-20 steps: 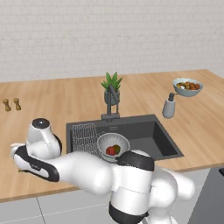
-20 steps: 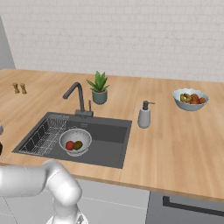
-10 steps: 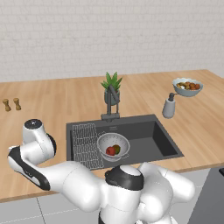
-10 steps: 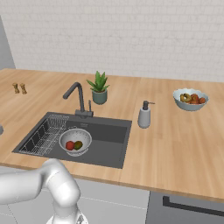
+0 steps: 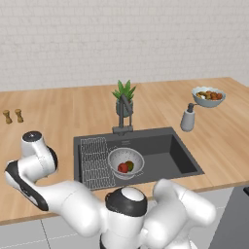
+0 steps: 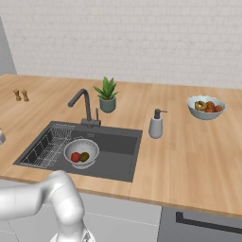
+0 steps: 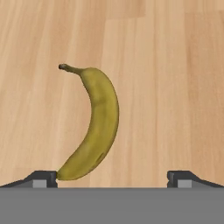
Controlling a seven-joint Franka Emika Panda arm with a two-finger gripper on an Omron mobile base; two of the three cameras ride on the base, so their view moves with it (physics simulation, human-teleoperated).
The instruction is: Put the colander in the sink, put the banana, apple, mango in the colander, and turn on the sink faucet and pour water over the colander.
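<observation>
1. Wooden counter (image 5: 73,112) across the left base view, with the dark sink (image 5: 180,155) set into it. Colander (image 5: 126,163) down in the basin, just right of a wire rack (image 5: 95,160); apple (image 5: 123,168) and mango (image 5: 130,165) inside, touching. Faucet (image 5: 124,114) at the back rim, in front of a potted plant (image 5: 125,92). Soap dispenser (image 5: 187,118) right of the sink, fruit bowl (image 5: 208,96) farther back right. Two small shakers (image 5: 13,116) at far left. White arm (image 5: 36,170) bent down low over the counter's left front.

2. Seen from the right base view: sink (image 6: 120,151) with colander (image 6: 81,152) near its front left, beside the rack (image 6: 49,146); red apple (image 6: 75,157) left of mango (image 6: 84,156). Faucet (image 6: 82,106) with spout angled left, no stream under it. Plant (image 6: 107,94) behind, dispenser (image 6: 156,124) just off the sink's right edge, fruit bowl (image 6: 205,107) well apart at right, shakers (image 6: 21,95) far left.

3. From the hand view: banana (image 7: 94,124) flat on bare wood, stem toward the top, blunt end beside one fingertip (image 7: 41,178). Gripper (image 7: 111,179) spread wide, nothing pinched, above the fruit and not touching it as far as can be told.
</observation>
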